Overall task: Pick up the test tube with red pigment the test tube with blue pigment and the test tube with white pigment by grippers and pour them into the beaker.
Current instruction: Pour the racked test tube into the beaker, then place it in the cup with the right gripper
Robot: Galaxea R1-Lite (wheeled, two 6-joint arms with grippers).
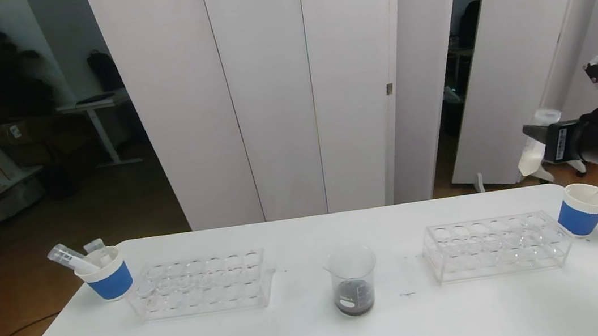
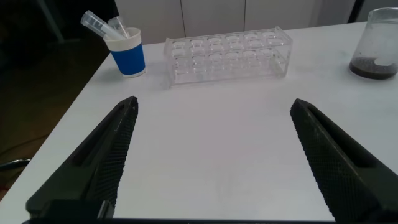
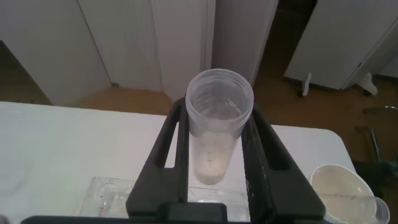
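My right gripper (image 1: 530, 135) is high beyond the table's far right corner, shut on the test tube with white pigment (image 1: 529, 160). That tube stands nearly upright, open mouth up, with cream-white liquid in its lower part. In the right wrist view the tube (image 3: 214, 155) sits between the two black fingers of the gripper (image 3: 217, 109). The beaker (image 1: 353, 281) stands at the table's middle with dark liquid at its bottom, far from the tube. My left gripper (image 2: 214, 104) hovers open over bare table, with the beaker (image 2: 379, 43) off to one side. The test tubes with red and blue pigment are out of view.
Two clear racks stand either side of the beaker, the left rack (image 1: 202, 285) and the right rack (image 1: 497, 246). A blue-sleeved paper cup (image 1: 108, 278) at the far left holds two clear tubes. Another cup (image 1: 584, 210) at the far right holds one tube.
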